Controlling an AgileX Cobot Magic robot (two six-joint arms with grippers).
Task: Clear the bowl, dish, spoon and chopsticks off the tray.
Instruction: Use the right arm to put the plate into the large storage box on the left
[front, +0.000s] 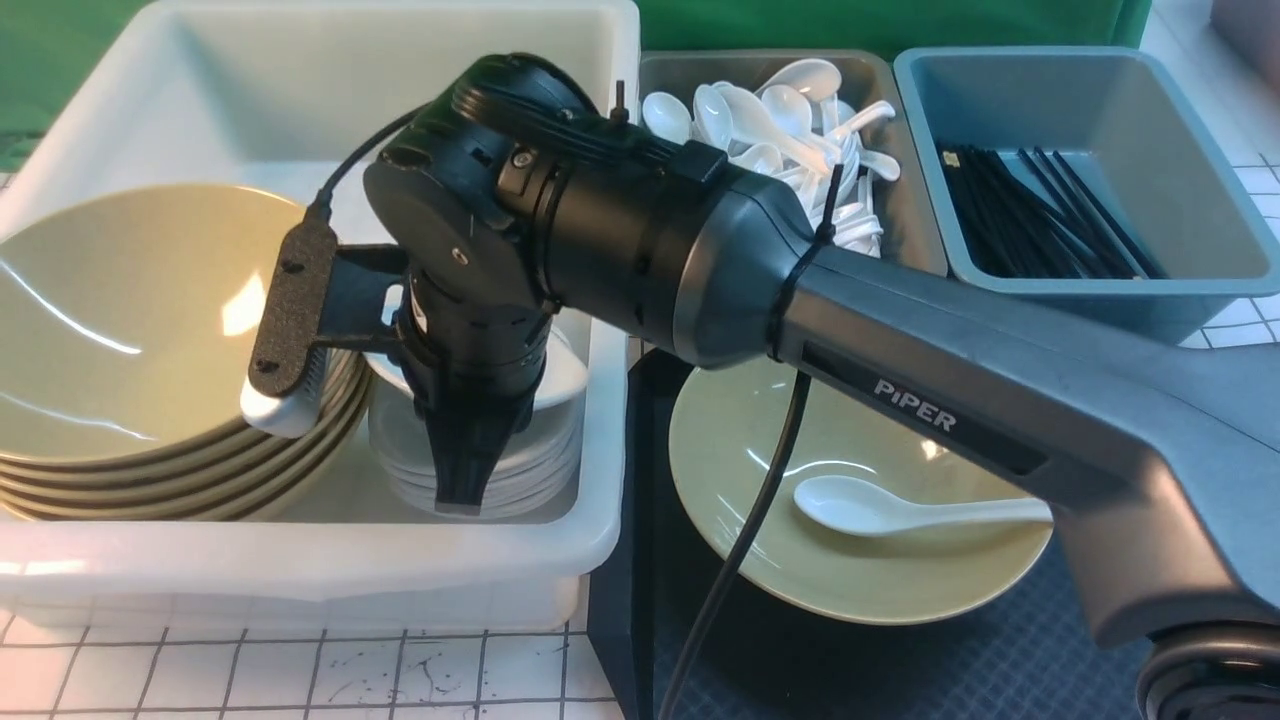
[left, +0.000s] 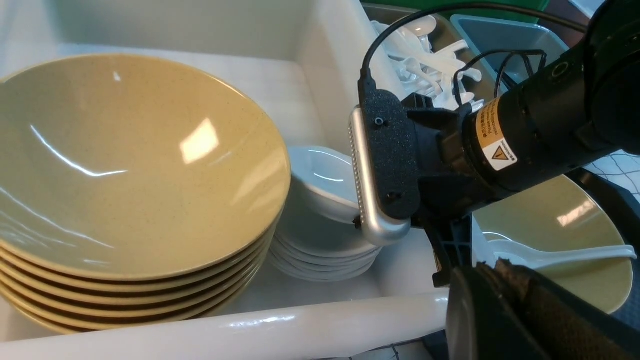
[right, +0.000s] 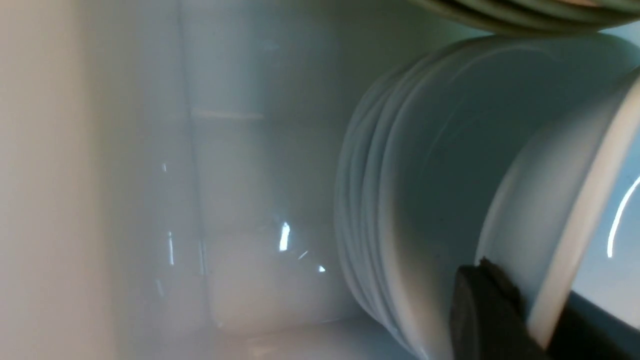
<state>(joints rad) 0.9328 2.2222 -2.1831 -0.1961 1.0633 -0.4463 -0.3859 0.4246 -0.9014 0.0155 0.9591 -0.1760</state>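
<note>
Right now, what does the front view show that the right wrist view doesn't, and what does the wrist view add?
Only the front view: the bowl on the tray with the spoon in it, plus the bin of spoons and the bin of chopsticks. Only the right wrist view: the spot where the right fingers clamp the dish at its rim. Both: the stack of white dishes, the stacked yellow bowls and the white bin holding them.
</note>
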